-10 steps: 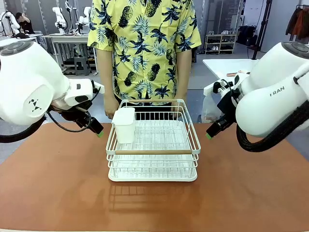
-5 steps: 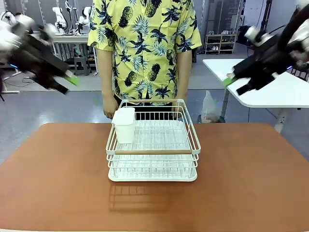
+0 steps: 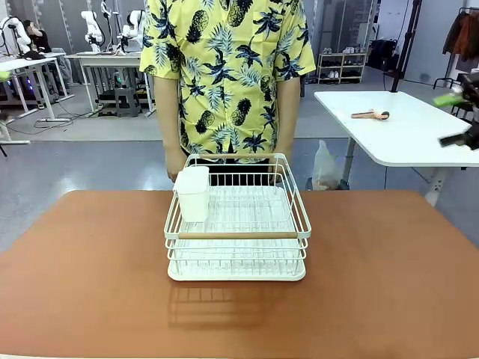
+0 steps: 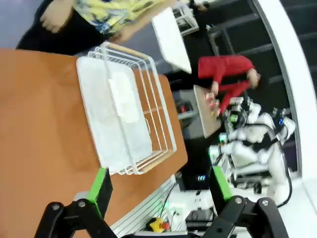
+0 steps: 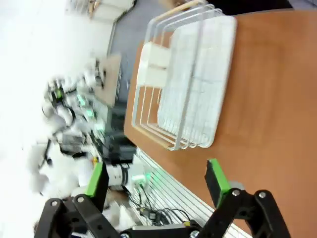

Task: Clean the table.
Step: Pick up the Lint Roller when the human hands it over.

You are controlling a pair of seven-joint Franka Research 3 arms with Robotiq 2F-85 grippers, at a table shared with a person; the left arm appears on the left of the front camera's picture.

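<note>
The reddish-brown table (image 3: 82, 284) carries a white wire dish rack (image 3: 237, 247) at its middle, with a white cutlery holder (image 3: 193, 192) hung in the rack's far left corner. My right gripper (image 3: 450, 120) is blurred at the right picture edge, high above and well away from the table. In the right wrist view this gripper (image 5: 156, 179) is open and holds nothing, with the rack (image 5: 188, 84) and table (image 5: 267, 99) far below. My left gripper (image 4: 161, 186) is also open and holds nothing, high over the table (image 4: 39, 124) and rack (image 4: 124, 114).
A person in a yellow pineapple shirt (image 3: 224, 67) stands at the far edge, hands near the rack's back rim. A white table (image 3: 397, 127) with a pinkish tool (image 3: 370, 114) stands at the back right. A clear bag (image 3: 323, 168) sits on the floor.
Both arms have swung up and outward from beside the rack, the left off the picture's left side and the right to the far right edge. The rack and the person have stayed put.
</note>
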